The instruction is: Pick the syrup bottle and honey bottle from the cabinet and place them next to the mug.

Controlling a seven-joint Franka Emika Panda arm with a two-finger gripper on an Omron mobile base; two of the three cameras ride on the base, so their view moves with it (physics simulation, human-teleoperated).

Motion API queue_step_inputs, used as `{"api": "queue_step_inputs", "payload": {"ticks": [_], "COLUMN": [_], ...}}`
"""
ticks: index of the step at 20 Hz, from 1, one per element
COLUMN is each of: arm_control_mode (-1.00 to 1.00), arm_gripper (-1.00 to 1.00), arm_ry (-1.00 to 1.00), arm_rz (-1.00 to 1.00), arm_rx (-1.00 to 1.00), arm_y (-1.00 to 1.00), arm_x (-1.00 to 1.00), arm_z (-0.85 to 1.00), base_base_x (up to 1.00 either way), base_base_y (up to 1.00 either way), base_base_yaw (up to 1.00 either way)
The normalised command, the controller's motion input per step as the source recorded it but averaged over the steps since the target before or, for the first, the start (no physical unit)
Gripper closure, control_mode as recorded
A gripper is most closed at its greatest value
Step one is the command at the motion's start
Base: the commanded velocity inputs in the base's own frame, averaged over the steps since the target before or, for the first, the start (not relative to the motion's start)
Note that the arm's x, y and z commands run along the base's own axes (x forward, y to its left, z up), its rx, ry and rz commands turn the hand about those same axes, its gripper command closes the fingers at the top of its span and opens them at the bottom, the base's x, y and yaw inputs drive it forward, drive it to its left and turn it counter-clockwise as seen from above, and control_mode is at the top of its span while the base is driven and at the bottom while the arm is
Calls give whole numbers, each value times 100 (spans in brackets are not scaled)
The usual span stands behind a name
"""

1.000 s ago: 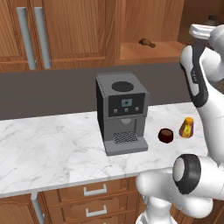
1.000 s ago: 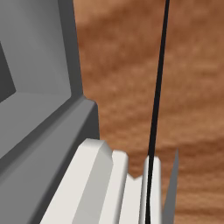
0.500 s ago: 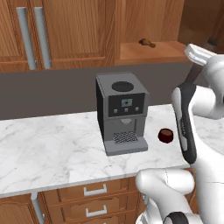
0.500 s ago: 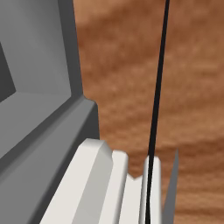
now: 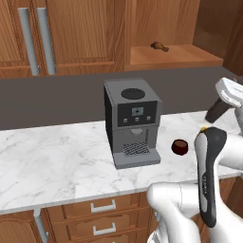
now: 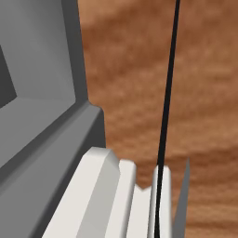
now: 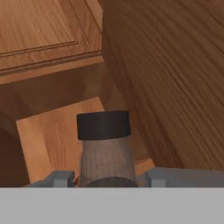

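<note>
My gripper (image 7: 105, 183) is shut on the syrup bottle (image 7: 105, 151), whose black cap and grey-brown neck rise between the fingers (image 7: 59, 178). In the left base view the gripper (image 5: 225, 102) hangs at the far right above the counter, and the dark syrup bottle (image 5: 216, 111) slants down-left from it. The maroon mug (image 5: 180, 147) stands on the marble counter right of the coffee machine. Just the yellow top of the honey bottle (image 5: 203, 128) peeks over my forearm, right of the mug. The open cabinet (image 5: 175, 55) lies above and behind.
A grey coffee machine (image 5: 133, 122) stands mid-counter, left of the mug. A small brown object (image 5: 160, 46) lies on the cabinet shelf. Closed doors with long grey handles (image 5: 37, 40) fill the upper left. Drawers (image 5: 102, 206) run below the counter edge.
The hand has come down from cabinet height at the upper right to just above the counter, still holding the syrup bottle. My forearm now covers most of the honey bottle.
</note>
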Motion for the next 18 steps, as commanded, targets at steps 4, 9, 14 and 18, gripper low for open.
{"api": "queue_step_inputs", "payload": {"ticks": [4, 9, 14, 18], "arm_control_mode": [-100, -100, -100, -100], "arm_gripper": [100, 100, 100, 100], "arm_ry": [-7, -3, -18, -27], "arm_rz": [0, 0, 0, 2], "arm_rx": [0, 0, 0, 0], "arm_y": [0, 0, 2, 6], "arm_x": [-99, -84, -53, -32], "arm_z": [-65, -69, -100, -100], "base_base_x": [0, 0, 0, 0], "base_base_y": [0, 0, 0, 0], "base_base_yaw": [0, 0, 0, 0]}}
